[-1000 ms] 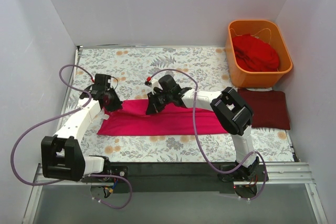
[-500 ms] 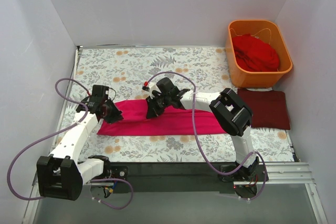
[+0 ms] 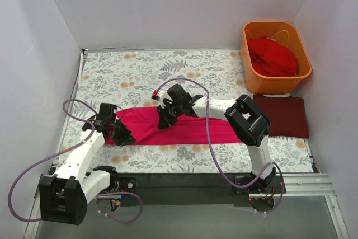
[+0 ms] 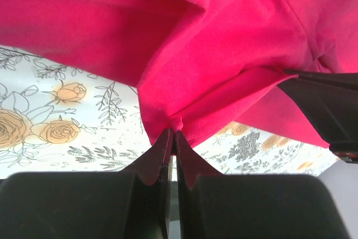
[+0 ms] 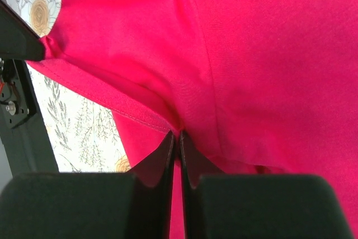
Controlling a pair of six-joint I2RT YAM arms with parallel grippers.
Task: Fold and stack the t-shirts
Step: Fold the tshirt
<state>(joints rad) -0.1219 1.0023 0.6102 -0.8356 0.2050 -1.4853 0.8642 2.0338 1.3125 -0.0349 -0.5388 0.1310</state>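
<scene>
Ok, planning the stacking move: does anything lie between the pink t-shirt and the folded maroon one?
Nothing visible lies on the grey floral-print cloth between the bright magenta-pink fabric t-shirt and the folded dark maroon t-shirt. Only the right arm's own elbow hangs over that gap.

I see the table (image 3: 168, 181) spread with a grey floral-print cloth (image 3: 140, 65). On the cloth, a magenta-pink t-shirt (image 3: 193, 130) lies in a long band across the front middle. A folded maroon t-shirt (image 3: 288, 117) lies flat at the right. An orange plastic tub (image 3: 274, 84) stands just behind the maroon one, in the far right corner.
</scene>
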